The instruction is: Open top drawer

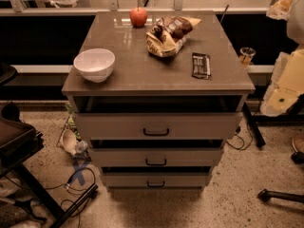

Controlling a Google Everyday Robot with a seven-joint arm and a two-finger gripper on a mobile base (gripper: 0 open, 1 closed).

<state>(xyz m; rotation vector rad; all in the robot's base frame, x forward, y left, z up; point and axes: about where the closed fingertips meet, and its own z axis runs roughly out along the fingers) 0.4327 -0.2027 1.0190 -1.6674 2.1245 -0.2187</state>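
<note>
Grey-beige cabinet [156,80] w/ flat tabletop, seen from front and slightly above, standing on a speckled floor [237,175].

Robot arm: cream-white, enters at far right edge, runs down from upper right corner. Its gripper [279,95] hangs off the cabinet's right side, well above the tabletop, well apart from all drawer handles and touching nothing that can be made out. Grip state can't be told from this angle; it holds nothing visible.

Top drawer [156,122]: widest, tallest front, directly under the tabletop, small dark wire pull [156,132] at centre. A dark gap shows btwn tabletop and drawer front, so it sits partly pulled out. Two shorter, narrower drawers [156,156] below, each w/ a like pull and a dark gap above.

On tabletop: white round bowl [94,64] near front-left corner; red apple [138,16] at back centre; crumpled brown-and-cream snack bag [168,34] just right of apple; dark wrapped bar [201,65] lying flat toward the right.

Room around: bare floor in front of the drawers. Left: dark chair frame [19,141], loose cables [71,189], blue tape X [80,172]. Right: dark chair leg [280,194] on the floor, small cup [247,56] on a ledge behind.
</note>
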